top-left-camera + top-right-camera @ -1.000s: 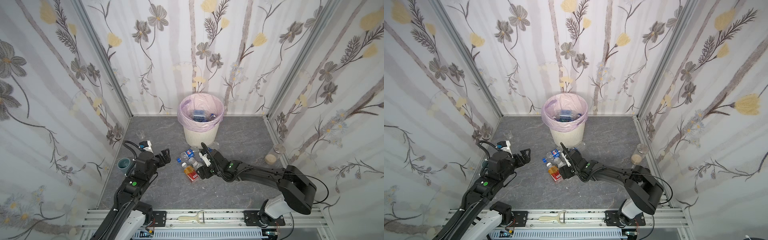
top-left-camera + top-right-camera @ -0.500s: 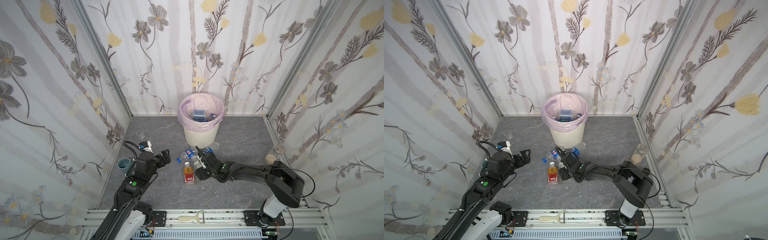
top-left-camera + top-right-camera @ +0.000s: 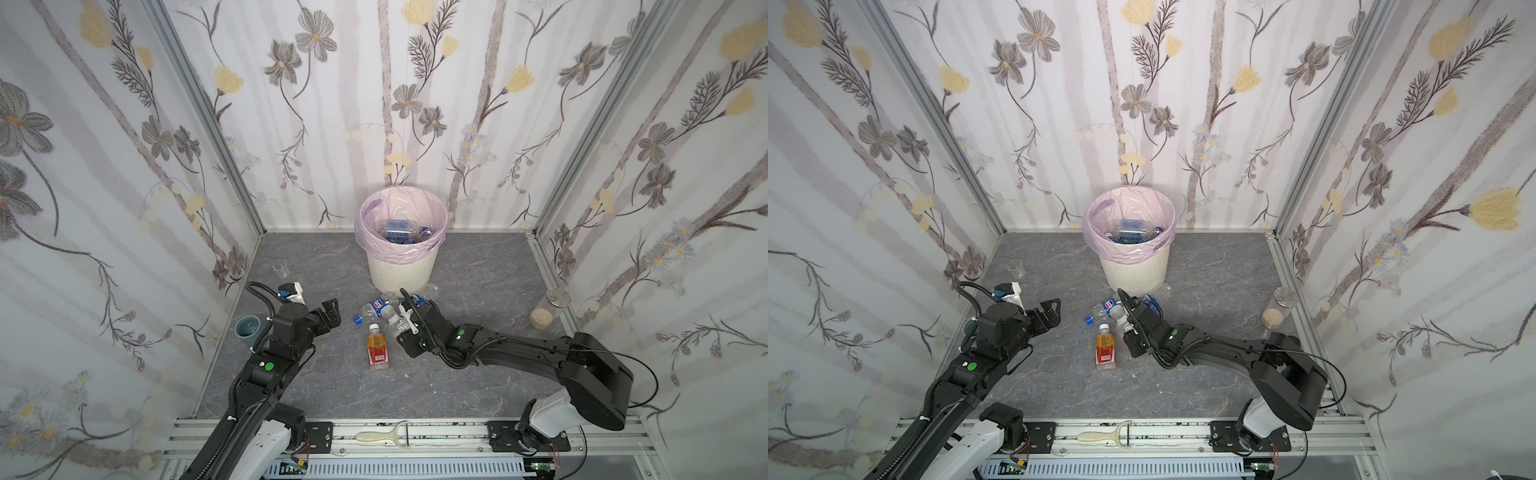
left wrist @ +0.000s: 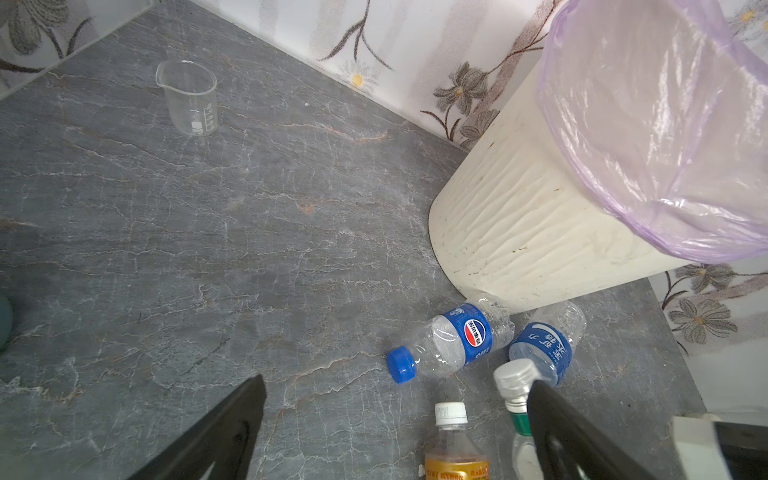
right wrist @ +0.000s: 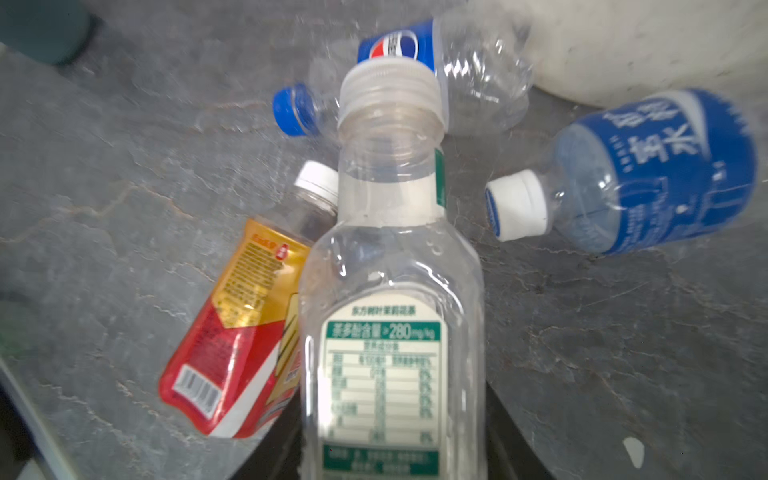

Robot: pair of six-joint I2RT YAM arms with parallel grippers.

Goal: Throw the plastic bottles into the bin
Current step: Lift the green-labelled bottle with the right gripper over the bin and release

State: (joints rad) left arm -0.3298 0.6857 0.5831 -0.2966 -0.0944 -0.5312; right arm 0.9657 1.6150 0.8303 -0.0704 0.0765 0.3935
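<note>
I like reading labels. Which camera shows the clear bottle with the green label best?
The right wrist view: the clear bottle fills it, label readable. The left wrist view shows only its cap and neck. Both top views show it tiny and mostly hidden.

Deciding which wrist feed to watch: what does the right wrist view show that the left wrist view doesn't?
Only the right wrist view: the clear green-label bottle up close in the right claw, nutrition panel readable. Only the left wrist view: the glass beaker, the bin's pink bag, and the open left claw. Both: the Pepsi bottle, the blue-label bottle and the orange-red bottle lying on the floor.
</note>
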